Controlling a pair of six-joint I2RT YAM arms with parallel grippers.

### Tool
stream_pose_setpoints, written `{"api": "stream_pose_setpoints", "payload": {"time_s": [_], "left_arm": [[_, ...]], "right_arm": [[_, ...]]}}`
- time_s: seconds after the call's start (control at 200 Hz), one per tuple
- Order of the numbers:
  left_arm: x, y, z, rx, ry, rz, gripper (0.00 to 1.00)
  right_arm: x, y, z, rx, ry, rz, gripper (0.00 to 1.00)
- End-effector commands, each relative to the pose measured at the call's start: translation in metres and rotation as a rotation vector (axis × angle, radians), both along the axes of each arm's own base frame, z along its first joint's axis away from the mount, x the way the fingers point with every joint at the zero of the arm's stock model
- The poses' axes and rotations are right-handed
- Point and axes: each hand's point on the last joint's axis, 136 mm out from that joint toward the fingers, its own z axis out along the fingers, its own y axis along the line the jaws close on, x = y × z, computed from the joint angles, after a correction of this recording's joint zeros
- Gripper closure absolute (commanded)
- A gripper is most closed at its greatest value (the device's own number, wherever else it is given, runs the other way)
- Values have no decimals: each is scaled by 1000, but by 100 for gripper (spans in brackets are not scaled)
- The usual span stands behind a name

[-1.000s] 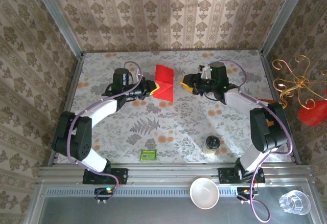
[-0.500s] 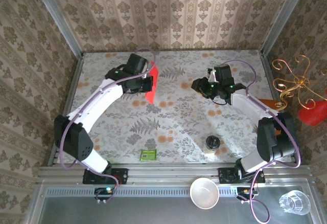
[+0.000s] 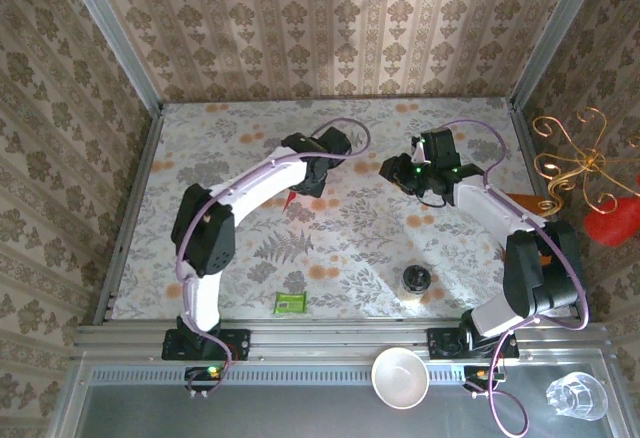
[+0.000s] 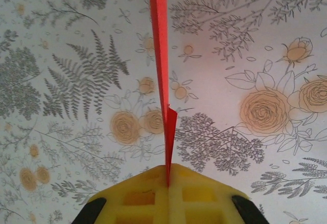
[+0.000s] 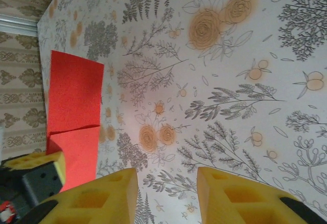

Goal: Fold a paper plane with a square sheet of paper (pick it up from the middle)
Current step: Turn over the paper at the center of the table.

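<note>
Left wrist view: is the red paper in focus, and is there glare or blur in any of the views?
Left wrist: the red paper, edge-on in the left hand, is crisp; the tablecloth print looks slightly soft. Right wrist: print and paper sharp, evenly lit. Top external: even light, no glare.

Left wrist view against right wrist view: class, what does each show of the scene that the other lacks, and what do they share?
Left wrist: the paper seen edge-on, a thin red strip pinched between the shut left fingers. Right wrist: the paper's broad red face, the open right fingers holding nothing, and a strip of patterned wall. Shared: the red paper and the floral table.
</note>
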Motion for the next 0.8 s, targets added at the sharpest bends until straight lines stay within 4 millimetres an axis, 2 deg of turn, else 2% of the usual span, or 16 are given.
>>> {"api": "stream_pose_setpoints", "payload": {"time_s": [0.0, 0.14, 0.25, 0.325, 0.425, 0.51, 0.615, 0.765, 0.795], "left_arm": [[-3, -11, -13, -9, 30, 38, 91], [-15, -47, -42, -213, 142, 56, 85], [-23, -73, -53, -436, 238, 79, 78], [-23, -77, -50, -566, 276, 114, 69], [-16, -76, -33, -731, 282, 138, 58], [-10, -65, -19, -824, 275, 169, 51], [-3, -41, -9, -898, 248, 226, 48], [-3, 6, -10, -941, 205, 344, 44], [1, 25, -12, -945, 187, 396, 42]], "right_arm": [[-4, -10, -1, -15, 4, -40, 63], [-6, -17, -7, -29, 15, -65, 63], [-6, -20, -8, -45, 17, -72, 63], [-6, -21, -9, -53, 20, -70, 63], [-6, -16, -12, -71, 31, -42, 63], [-5, -4, -15, -99, 50, 7, 62], [-5, 24, -21, -133, 69, 85, 61], [-9, 81, -35, -153, 107, 209, 60], [-10, 93, -39, -153, 116, 235, 60]]}}
